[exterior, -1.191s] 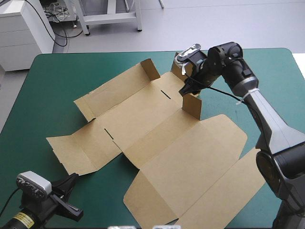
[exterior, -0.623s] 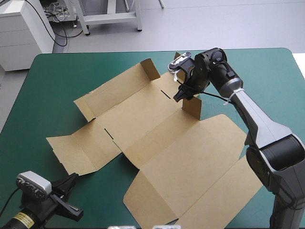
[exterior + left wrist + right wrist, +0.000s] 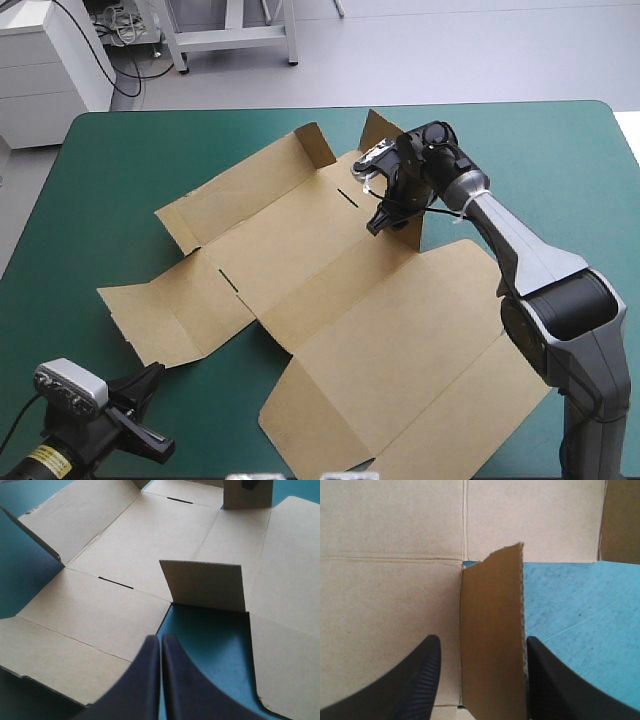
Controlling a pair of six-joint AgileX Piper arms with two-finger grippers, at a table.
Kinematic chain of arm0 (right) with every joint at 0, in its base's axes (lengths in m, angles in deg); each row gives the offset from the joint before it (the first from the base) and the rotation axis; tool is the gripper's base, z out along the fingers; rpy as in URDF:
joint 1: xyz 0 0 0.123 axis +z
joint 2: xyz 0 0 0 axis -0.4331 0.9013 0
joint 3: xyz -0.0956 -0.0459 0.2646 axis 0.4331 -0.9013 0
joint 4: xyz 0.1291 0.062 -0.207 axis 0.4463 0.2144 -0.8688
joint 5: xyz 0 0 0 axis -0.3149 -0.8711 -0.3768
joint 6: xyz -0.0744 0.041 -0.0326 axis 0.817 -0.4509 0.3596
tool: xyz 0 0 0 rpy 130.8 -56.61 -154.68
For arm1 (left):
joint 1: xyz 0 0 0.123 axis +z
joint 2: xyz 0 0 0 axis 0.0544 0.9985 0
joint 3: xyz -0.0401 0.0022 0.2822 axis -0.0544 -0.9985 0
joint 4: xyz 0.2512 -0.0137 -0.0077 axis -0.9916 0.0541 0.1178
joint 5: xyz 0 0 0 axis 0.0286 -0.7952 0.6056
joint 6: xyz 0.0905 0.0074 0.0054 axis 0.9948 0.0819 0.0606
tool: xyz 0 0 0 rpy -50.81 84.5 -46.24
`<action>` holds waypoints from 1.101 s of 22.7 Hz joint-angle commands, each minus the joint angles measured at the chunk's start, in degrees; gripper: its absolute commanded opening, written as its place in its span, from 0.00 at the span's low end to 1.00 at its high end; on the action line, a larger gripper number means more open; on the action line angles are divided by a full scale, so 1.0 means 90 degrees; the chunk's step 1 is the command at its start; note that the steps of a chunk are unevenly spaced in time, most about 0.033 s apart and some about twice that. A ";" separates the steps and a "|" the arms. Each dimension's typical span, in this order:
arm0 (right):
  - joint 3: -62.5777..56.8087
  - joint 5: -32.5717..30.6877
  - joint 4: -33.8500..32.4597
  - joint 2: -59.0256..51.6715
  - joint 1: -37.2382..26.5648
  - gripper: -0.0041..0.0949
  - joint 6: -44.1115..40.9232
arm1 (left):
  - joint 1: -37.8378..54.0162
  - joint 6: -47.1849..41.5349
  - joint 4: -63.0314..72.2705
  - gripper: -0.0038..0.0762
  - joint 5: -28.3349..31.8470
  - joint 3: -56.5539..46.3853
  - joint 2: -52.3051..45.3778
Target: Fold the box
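Observation:
The brown box [image 3: 330,270] lies as a cut sheet across the teal-green cover, mostly flat. One short flap [image 3: 405,225] stands upright near its far right side. My right gripper [image 3: 381,214] is at that flap, open; in the right wrist view the flap [image 3: 492,630] stands between the two spread fingers of the right gripper [image 3: 482,642]. My left gripper [image 3: 150,415] sits low at the table's near left corner, off the sheet, shut and holding nothing. In the left wrist view the left gripper [image 3: 161,639] points at another raised flap [image 3: 205,585] on the box [image 3: 130,545].
Two more flaps stand up at the sheet's far edge, one [image 3: 318,145] at the middle and one [image 3: 378,128] behind my right wrist. Bare teal-green cover [image 3: 560,150] shows at the far right and along the left side [image 3: 90,180].
My right gripper has come almost straight down over the upright flap, which now stands between its fingers. The left arm has not moved.

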 commanded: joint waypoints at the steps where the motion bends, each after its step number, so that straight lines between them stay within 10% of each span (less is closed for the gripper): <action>1: 0.0156 0.0130 -0.0109 -0.0311 -0.0012 0.46 0.0080 | -0.0021 -0.0018 0.0112 0.04 0.0477 0.0150 0.0083; 10: 0.0182 0.0141 -0.0177 -0.0094 -0.0012 0.32 0.0080 | -0.0021 -0.0018 0.0112 0.04 0.0477 0.0150 0.0083; 16: 0.0839 0.0195 -0.0137 0.0007 -0.0012 0.02 0.0144 | -0.0021 -0.0018 0.0112 0.04 0.0477 0.0150 0.0083; 25: 0.1028 0.0141 0.0748 0.0007 -0.0008 0.02 0.1934 | -0.0021 -0.0018 0.0112 0.04 0.0477 0.0150 0.0083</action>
